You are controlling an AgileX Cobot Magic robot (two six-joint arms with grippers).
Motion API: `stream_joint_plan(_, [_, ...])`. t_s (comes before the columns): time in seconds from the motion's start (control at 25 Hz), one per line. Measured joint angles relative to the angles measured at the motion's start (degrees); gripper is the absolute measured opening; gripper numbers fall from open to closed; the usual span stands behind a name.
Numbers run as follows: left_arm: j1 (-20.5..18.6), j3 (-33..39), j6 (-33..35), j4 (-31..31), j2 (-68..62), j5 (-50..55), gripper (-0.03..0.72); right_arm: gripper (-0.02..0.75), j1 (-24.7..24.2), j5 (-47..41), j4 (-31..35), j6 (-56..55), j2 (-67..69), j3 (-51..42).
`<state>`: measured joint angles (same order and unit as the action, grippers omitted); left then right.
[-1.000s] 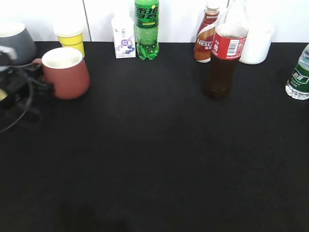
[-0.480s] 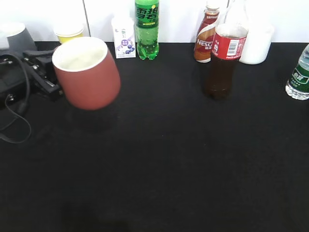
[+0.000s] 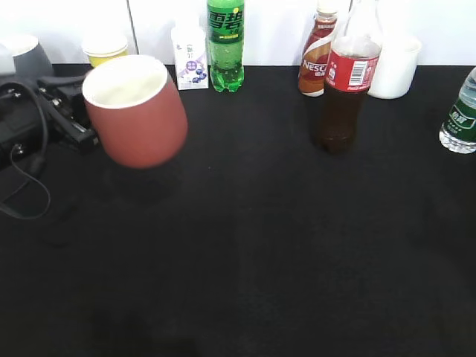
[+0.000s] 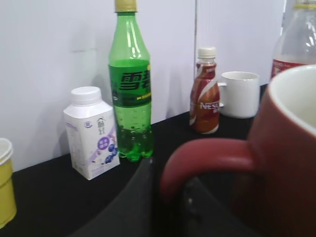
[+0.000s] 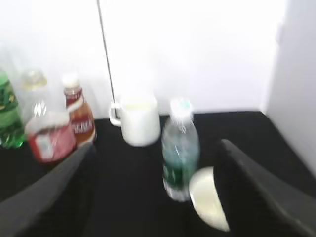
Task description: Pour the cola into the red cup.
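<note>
Left hand (image 3: 82, 134) clamped on the loop handle of the red cup (image 3: 136, 111), at the left of the frame. Cup lifted clear of the black table (image 3: 245, 245), rim tilted toward the camera. Right hand (image 5: 153, 197) spread wide, fingers (image 5: 256, 190) well apart, nothing between them. Cola (image 3: 348, 82) upright at upper right of the frame, well apart from the cup. Behind it: Nescafe bottle (image 3: 318, 56) and white mug (image 3: 394, 67). Green bottle (image 3: 225, 44) and small carton (image 3: 190, 58) along the back wall.
</note>
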<state>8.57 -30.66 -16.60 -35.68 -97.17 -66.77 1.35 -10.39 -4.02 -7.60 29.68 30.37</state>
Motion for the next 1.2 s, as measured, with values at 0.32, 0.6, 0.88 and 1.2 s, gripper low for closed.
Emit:
stream_joint_plan(0.32, [0.0, 0.0, 0.0, 0.6, 0.0, 0.0, 0.059, 0.557, 9.4, 42.4, -4.6, 0.5, 42.3, -8.1])
stream_joint_plan(0.6, [0.0, 0.0, 0.0, 0.6, 0.0, 0.0, 0.060, 0.669, 9.4, 50.3, -16.0, -7.3, 61.6, 4.0])
stream_joint_plan(0.88, [0.0, 0.0, 0.0, 0.6, 0.0, 0.0, 0.062, 0.669, 9.4, 51.4, -26.5, -17.7, 69.2, 12.8])
stream_joint_plan(1.2, [0.0, 0.0, 0.0, 0.6, 0.0, 0.0, 0.064, 0.668, 9.4, 52.7, -28.0, -18.2, 74.6, 19.9])
